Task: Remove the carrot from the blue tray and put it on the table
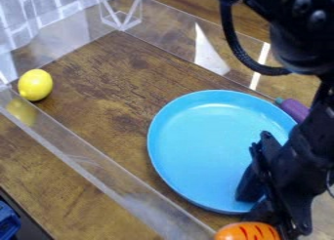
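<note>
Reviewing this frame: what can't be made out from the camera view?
- Carrot: only its top shows, the bottom edge cuts off the rest.
- Gripper: dark against the arm; jaws and any grip unreadable.
- Purple toy: mostly hidden behind the arm.
- Whether the carrot rests on the table: out of frame.

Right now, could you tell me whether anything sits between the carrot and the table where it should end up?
Nothing visible does. The carrot is already off the blue tray, at the table's front edge under the gripper; whether it rests there is cut off.
</note>
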You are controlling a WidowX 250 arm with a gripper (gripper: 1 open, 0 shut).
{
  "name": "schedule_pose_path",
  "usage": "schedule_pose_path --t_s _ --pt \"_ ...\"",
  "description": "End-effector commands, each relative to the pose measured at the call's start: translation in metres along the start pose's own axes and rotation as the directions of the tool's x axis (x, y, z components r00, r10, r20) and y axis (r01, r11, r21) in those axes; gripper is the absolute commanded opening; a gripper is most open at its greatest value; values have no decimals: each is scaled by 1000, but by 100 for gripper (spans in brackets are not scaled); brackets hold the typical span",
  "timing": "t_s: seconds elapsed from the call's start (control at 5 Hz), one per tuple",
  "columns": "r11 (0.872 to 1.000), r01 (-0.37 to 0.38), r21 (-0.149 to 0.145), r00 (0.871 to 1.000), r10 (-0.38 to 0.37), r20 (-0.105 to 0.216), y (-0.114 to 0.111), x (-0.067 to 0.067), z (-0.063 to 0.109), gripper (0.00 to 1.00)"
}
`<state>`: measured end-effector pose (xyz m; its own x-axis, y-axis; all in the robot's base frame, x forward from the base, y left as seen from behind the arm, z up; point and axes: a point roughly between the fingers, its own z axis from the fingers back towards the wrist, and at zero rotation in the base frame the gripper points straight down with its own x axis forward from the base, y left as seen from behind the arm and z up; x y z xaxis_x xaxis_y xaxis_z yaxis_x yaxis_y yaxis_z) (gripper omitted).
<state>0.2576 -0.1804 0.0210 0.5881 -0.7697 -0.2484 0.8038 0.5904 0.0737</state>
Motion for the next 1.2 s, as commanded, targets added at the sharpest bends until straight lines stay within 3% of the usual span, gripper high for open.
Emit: schedule_pose_path --t_s 0.0,0.6,1.0 --pt "999 53 4 999 -53 3 -2 0 -2 0" --pt "993 116 5 993 -116 13 -3 -12 -11 0" --pt "965 260 15 965 -261 27 -4 -14 -14 0"
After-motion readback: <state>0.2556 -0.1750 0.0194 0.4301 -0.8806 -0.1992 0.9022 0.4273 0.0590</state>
